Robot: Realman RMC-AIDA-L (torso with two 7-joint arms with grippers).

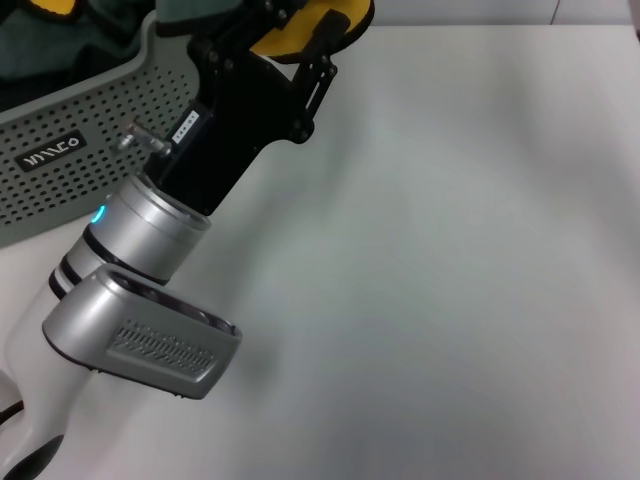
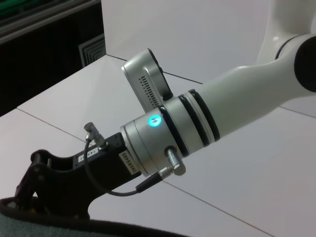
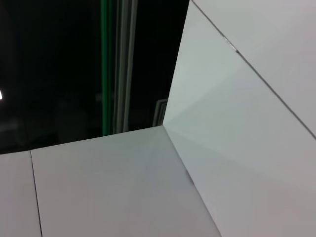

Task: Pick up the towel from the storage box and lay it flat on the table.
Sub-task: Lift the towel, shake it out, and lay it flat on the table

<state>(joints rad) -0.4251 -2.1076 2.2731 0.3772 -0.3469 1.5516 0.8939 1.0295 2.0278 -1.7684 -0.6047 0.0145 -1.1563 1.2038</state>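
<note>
At the storage box [image 1: 70, 150] rim, left gripper [image 1: 318, 42] is clamped on the towel [image 1: 300, 28], above the worktop [image 1: 450, 250]. Risk: trailing cloth snags the rim and slips free.

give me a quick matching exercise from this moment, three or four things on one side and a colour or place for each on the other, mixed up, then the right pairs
Things:
1. towel
2. storage box
3. table
4. left gripper

Descriptions:
A. plain white, spreads across the right of the head view
B. grey-green, dotted wall with a white logo
C. mustard yellow, at the top edge by the black fingers
D. black, at the box's right end, against the yellow cloth

Pairs: 1-C, 2-B, 3-A, 4-D
</note>
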